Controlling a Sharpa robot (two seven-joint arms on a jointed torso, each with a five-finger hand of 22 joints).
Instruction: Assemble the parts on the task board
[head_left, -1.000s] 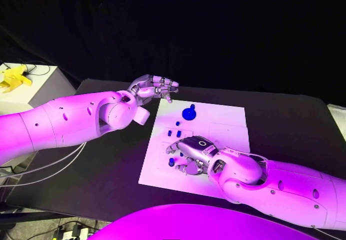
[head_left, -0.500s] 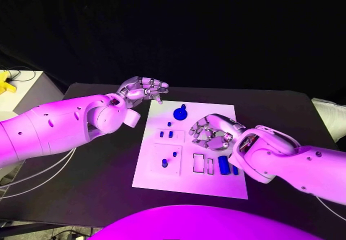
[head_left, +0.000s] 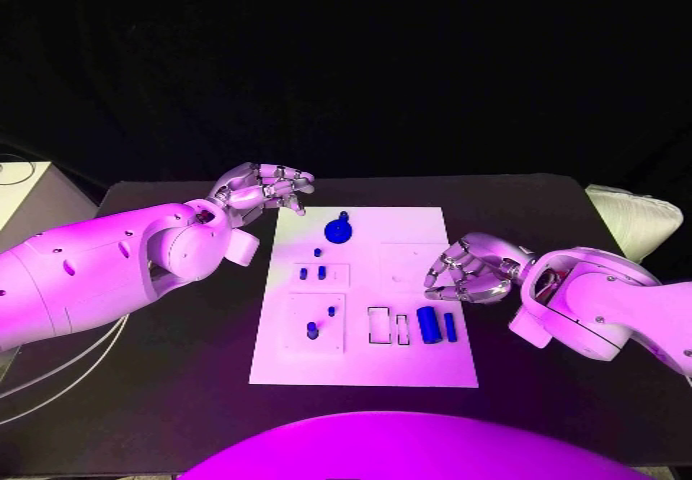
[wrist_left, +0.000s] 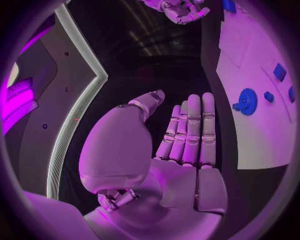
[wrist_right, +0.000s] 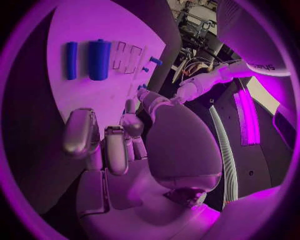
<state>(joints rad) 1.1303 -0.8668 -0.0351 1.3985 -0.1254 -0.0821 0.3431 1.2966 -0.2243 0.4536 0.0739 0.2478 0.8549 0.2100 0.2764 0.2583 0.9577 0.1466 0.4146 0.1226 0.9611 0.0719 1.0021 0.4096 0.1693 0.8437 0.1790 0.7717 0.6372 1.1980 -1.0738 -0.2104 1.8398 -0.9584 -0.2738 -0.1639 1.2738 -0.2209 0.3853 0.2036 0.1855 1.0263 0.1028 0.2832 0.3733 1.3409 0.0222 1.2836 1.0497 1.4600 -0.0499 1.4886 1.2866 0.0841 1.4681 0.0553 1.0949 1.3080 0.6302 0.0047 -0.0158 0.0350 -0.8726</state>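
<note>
The task board is lying flat at the centre of the black desk, long side running from 12 to 6 o'clock. A round blue part is sitting near the board's 12 o'clock end. Two small blue parts are resting side by side in an outlined field below it, and two more small ones are standing in the field toward 7 o'clock. Toward 5 o'clock, a wide blue block and a thin blue bar are lying parallel, just beside two outlined slots.

The left hand is hovering off the board's 11 o'clock corner, over the desk; its fingers are partly curled and close together, holding nothing. The right hand is hanging at the board's 3 o'clock edge, above the wide block and apart from it; its fingers are curling inward, narrow, with nothing visible between them.
</note>
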